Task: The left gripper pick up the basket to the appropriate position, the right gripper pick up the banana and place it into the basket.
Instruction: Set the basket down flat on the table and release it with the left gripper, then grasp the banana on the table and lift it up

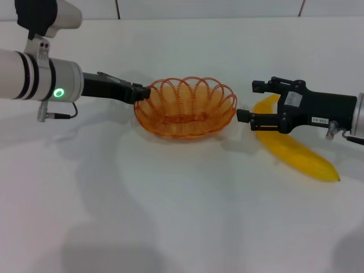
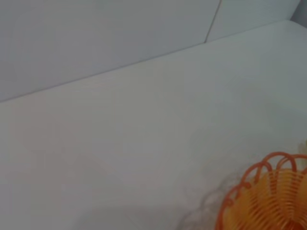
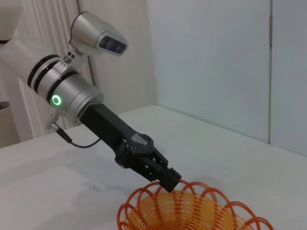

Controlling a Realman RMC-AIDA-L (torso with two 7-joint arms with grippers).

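The orange wire basket (image 1: 187, 122) sits on the white table at mid-field. My left gripper (image 1: 142, 92) reaches in from the left and is shut on the basket's left rim. The right wrist view shows the left gripper (image 3: 171, 182) with its tips together on the rim of the basket (image 3: 192, 211). The left wrist view shows only one edge of the basket (image 2: 268, 201). The yellow banana (image 1: 301, 154) lies on the table right of the basket. My right gripper (image 1: 252, 101) is open above the banana's near-basket end, its fingertips close to the basket's right rim.
The white table (image 1: 170, 216) stretches wide in front of the basket. A pale wall (image 1: 199, 7) runs along its far edge. A cable hangs under the left wrist (image 1: 57, 115).
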